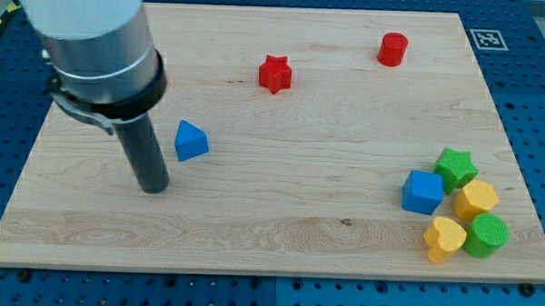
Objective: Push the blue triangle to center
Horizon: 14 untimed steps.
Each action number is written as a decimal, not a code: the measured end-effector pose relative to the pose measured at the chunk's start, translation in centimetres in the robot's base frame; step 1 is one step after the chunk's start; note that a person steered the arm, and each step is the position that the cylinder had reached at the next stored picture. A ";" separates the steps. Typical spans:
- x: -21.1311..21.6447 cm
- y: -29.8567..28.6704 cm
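Note:
The blue triangle (190, 140) lies on the wooden board (279, 235) in the view's left half, a little above mid height. My tip (153, 189) rests on the board just below and to the left of the blue triangle, a small gap apart from it. The dark rod rises from the tip to the grey arm body at the view's top left.
A red star (275, 73) and a red cylinder (392, 49) sit near the view's top. At the lower right cluster a blue cube (423, 192), a green star (456, 167), a yellow hexagon (477, 199), a yellow heart (444, 238) and a green cylinder (486, 235).

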<state>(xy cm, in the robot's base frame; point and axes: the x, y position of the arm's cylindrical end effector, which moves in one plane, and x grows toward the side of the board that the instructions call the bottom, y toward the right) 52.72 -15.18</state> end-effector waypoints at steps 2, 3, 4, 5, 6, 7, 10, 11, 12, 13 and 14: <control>-5.2 -1.3; -5.4 4.8; -5.5 7.0; -5.5 7.0; -5.4 8.2; -5.4 8.2; -5.5 7.9; -3.4 8.0; -2.2 12.2; -2.2 12.7; -2.2 12.7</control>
<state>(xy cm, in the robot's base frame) 50.52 -2.53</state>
